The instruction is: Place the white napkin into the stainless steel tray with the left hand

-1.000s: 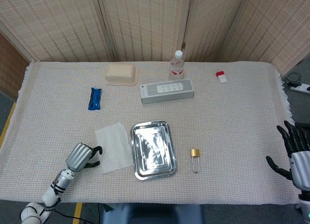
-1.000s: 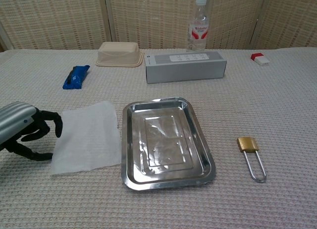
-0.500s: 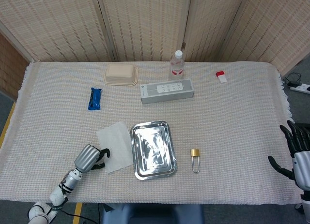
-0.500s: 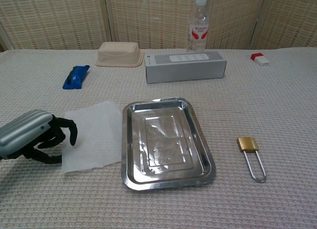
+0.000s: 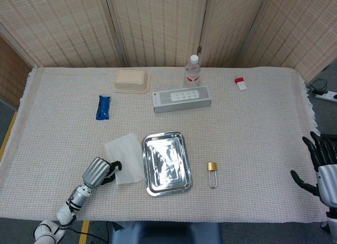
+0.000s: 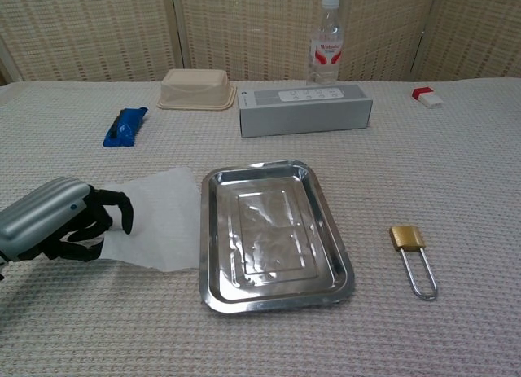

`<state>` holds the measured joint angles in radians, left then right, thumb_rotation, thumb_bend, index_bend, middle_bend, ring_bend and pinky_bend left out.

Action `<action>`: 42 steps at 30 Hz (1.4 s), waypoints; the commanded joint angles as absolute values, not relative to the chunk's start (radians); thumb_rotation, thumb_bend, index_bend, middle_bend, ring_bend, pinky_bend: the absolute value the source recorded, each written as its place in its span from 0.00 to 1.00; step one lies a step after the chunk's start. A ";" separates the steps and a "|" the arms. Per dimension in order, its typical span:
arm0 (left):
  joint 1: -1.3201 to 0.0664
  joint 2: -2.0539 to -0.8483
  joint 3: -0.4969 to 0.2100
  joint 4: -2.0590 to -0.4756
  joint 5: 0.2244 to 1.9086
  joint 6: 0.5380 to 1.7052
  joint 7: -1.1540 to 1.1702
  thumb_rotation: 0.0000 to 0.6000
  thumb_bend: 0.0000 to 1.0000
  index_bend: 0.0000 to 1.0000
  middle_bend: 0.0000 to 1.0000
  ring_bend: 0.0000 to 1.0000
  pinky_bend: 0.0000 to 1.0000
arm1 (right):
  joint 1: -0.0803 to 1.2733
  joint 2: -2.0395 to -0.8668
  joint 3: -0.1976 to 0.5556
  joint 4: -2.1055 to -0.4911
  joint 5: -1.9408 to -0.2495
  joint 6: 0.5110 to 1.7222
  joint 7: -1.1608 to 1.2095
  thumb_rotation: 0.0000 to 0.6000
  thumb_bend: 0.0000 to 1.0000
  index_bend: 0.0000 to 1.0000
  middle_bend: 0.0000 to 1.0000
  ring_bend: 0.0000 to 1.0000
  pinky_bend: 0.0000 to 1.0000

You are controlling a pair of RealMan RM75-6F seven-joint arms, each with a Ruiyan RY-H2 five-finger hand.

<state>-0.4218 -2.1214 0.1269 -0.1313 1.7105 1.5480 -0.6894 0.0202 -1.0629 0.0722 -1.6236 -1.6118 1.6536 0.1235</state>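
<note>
The white napkin [image 5: 128,156] [image 6: 165,221] lies flat on the cloth, directly left of the stainless steel tray [image 5: 167,162] [image 6: 269,238] and touching its left rim. My left hand [image 5: 98,172] [image 6: 57,222] is at the napkin's near-left corner. Its dark fingers [image 6: 110,218] curl over that corner and grip it, and the edge there is drawn in and slightly raised. The tray holds nothing. My right hand [image 5: 321,167] hangs at the table's right edge with its fingers spread, holding nothing; the chest view does not show it.
A brass padlock [image 5: 212,170] [image 6: 411,247] lies right of the tray. Behind the tray stand a grey box [image 5: 181,99] [image 6: 305,108], a water bottle [image 5: 192,71], a beige container [image 5: 131,80], a blue packet [image 5: 103,107] and a red-and-white item [image 5: 240,83].
My left hand slid right onto the napkin's near-left corner and its fingers curled down on it. That corner has pulled inward and the napkin's near edge has shortened.
</note>
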 commanded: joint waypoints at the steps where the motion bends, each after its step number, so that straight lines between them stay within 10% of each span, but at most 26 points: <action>1: -0.421 -2.120 0.126 -0.130 1.708 1.553 -0.688 1.00 0.59 0.58 1.00 1.00 1.00 | 0.021 -1.063 0.071 -1.623 -1.613 1.651 0.123 1.00 0.32 0.00 0.00 0.00 0.00; 23: -0.529 -2.011 0.013 -0.240 1.629 1.854 -0.552 1.00 0.59 0.58 1.00 1.00 1.00 | 0.015 -1.040 0.058 -1.628 -1.640 1.660 0.172 1.00 0.32 0.00 0.00 0.00 0.00; 42: -0.733 -1.977 0.000 -0.579 1.712 1.758 -0.132 1.00 0.60 0.56 1.00 1.00 1.00 | -0.010 -0.980 0.054 -1.606 -1.657 1.717 0.345 1.00 0.32 0.00 0.00 0.00 0.00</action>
<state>-0.6929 -1.9789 0.0038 -0.5338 1.6920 1.7970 -0.1840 -0.0075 -0.9848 0.0553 -1.6104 -1.6552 1.7124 0.3358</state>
